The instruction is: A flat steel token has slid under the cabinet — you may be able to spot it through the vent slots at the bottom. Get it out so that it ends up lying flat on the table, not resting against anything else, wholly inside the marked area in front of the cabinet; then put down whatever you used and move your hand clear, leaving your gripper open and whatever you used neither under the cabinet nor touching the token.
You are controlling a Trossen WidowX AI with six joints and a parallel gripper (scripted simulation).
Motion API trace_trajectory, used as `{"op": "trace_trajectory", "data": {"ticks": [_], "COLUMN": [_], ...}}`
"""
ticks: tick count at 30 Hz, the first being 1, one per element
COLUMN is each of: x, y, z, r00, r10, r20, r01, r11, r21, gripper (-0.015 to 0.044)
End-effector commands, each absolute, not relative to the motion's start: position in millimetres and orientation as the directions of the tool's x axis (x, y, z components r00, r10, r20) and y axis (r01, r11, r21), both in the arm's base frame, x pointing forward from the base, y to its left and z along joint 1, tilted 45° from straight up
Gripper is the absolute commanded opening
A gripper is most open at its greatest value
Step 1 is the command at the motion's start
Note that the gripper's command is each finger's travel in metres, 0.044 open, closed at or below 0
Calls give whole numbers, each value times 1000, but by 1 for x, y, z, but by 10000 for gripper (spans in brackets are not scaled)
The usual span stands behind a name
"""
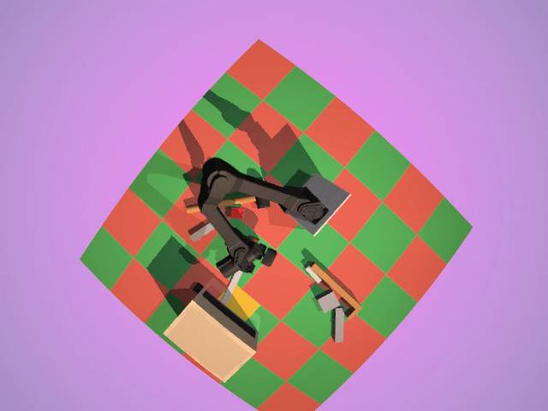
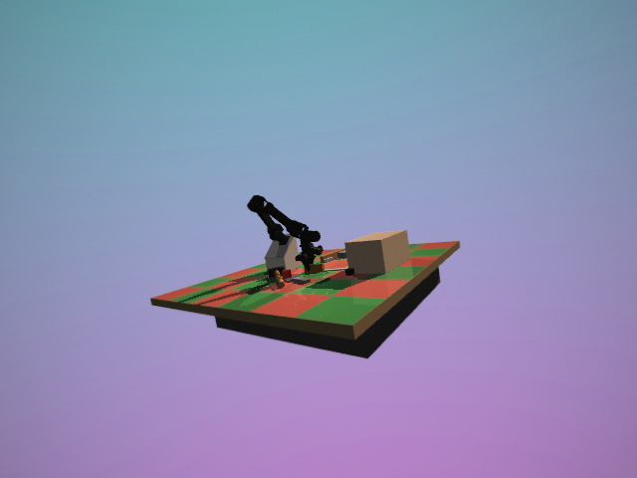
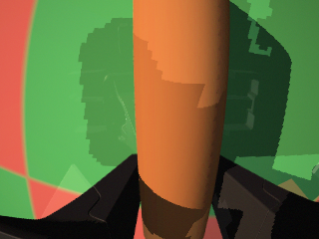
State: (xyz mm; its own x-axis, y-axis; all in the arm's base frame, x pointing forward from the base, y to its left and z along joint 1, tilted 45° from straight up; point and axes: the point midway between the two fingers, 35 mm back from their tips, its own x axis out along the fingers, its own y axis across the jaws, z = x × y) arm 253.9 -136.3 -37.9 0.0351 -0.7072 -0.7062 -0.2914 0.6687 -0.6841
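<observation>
Cabinet (image 1: 210, 340) (image 2: 365, 254) stands on the checkered bench (image 1: 324, 141) (image 2: 278, 304), its contents hidden from these angles, and the steel token can't be made out, so I cannot tell whether it is underneath. Near the cabinet's slotted front, the tool (image 1: 247, 260) (image 2: 308, 266) (image 3: 173, 162) pinches an orange handle (image 1: 255, 240) (image 2: 317, 268) (image 3: 181, 100), while a pale strip (image 1: 231, 287) (image 2: 335, 269) reaches over the yellow patch (image 1: 245, 302) before the cabinet.
</observation>
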Motion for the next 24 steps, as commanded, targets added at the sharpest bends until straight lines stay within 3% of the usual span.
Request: {"op": "trace_trajectory", "data": {"ticks": [1,24], "x": [263,288], "y": [-135,-128], "z": [-39,-44], "r00": [42,44], "r10": [-706,-706], "r20": [-707,-707], "r01": [-288,-288], "r11": [669,669], "r21": [-685,-685], "gripper": [0,0]}}
